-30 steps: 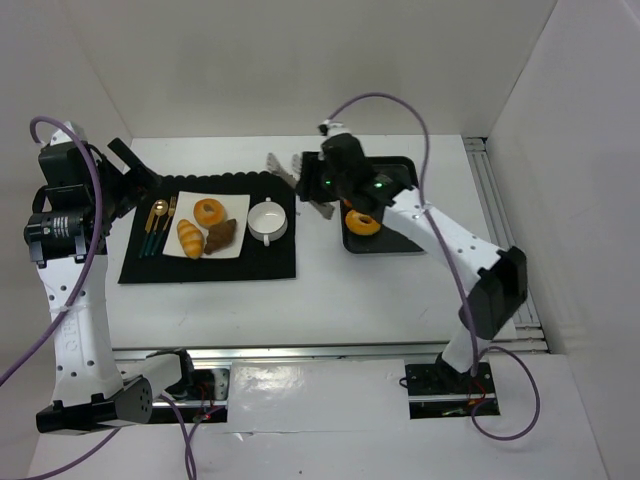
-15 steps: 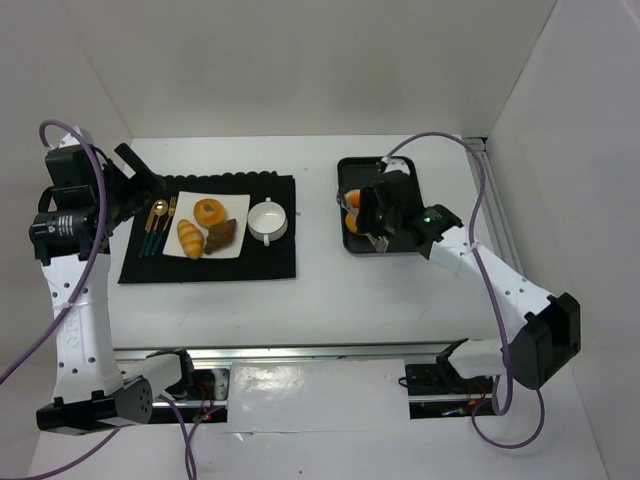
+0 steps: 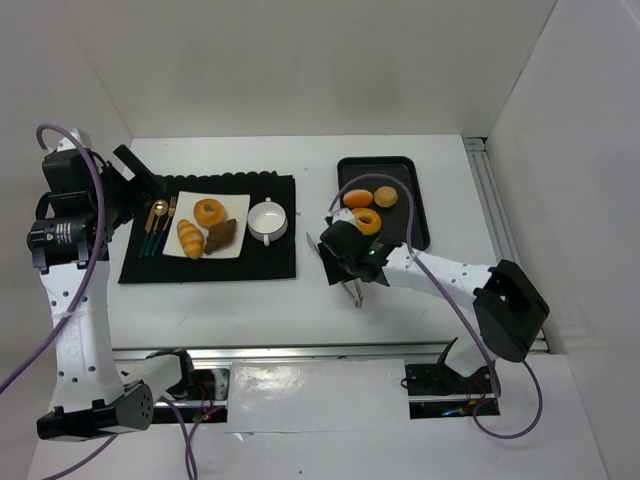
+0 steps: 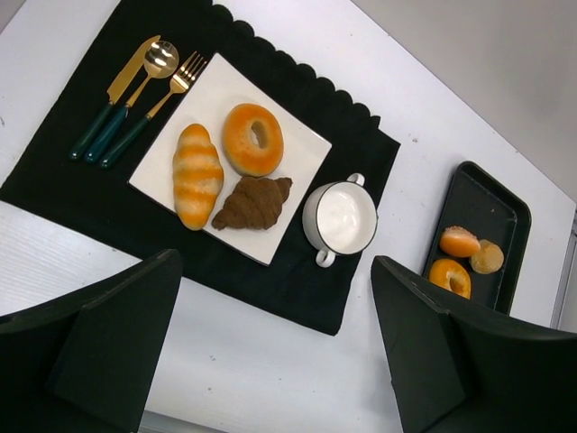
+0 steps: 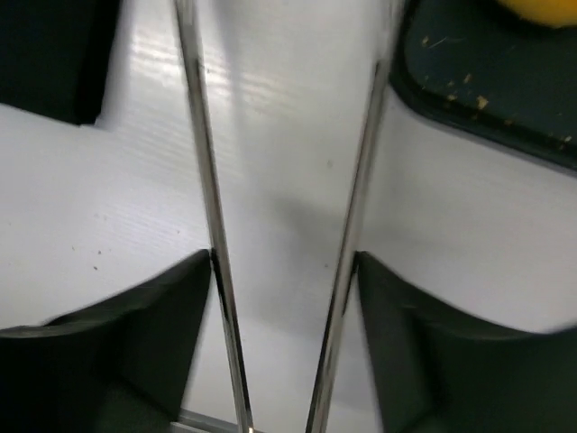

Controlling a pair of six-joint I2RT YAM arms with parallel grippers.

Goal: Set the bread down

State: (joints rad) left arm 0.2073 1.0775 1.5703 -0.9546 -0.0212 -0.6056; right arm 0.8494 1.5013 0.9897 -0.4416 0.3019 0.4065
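Observation:
My right gripper (image 3: 345,254) (image 5: 284,262) is partly open, holding metal tongs (image 5: 206,180). It holds them low over the bare white table, between the black placemat (image 3: 270,258) and the black tray (image 3: 412,212). Nothing is between the tong arms. The tray holds two round rolls (image 3: 358,198) and a bagel (image 3: 367,221). A white plate (image 3: 232,207) on the mat holds a bagel (image 4: 252,139), a striped roll (image 4: 196,174) and a brown croissant (image 4: 253,203). My left gripper (image 3: 140,176) (image 4: 275,263) is open and empty, high above the mat's left side.
A white two-handled bowl (image 3: 267,220) stands on the mat right of the plate. Gold cutlery (image 3: 157,222) with dark handles lies left of the plate. White walls close in the table on three sides. A metal rail (image 3: 505,240) runs along the right edge.
My right arm has swung from the tray's left edge, over the tray, then back toward the near side, and now holds the tongs over the table. The left arm has barely moved.

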